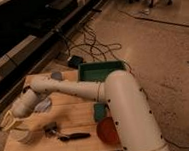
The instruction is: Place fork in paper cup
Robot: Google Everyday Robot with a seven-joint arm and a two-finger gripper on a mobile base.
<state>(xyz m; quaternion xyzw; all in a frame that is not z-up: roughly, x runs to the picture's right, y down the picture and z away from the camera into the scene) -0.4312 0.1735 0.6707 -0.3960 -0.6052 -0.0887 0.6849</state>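
A dark-handled fork lies flat on the wooden table near its front edge, with a greyish metal part at its left end. A pale paper cup sits at the table's front left, seemingly on its side. My gripper, with yellowish fingers, hangs at the table's left edge just above and left of the cup. It is well left of the fork and holds nothing that I can see.
A green bin stands at the table's back right. A teal sponge and an orange-red round object lie beside my arm. A grey dish and a small grey object sit further back. Cables cross the floor behind.
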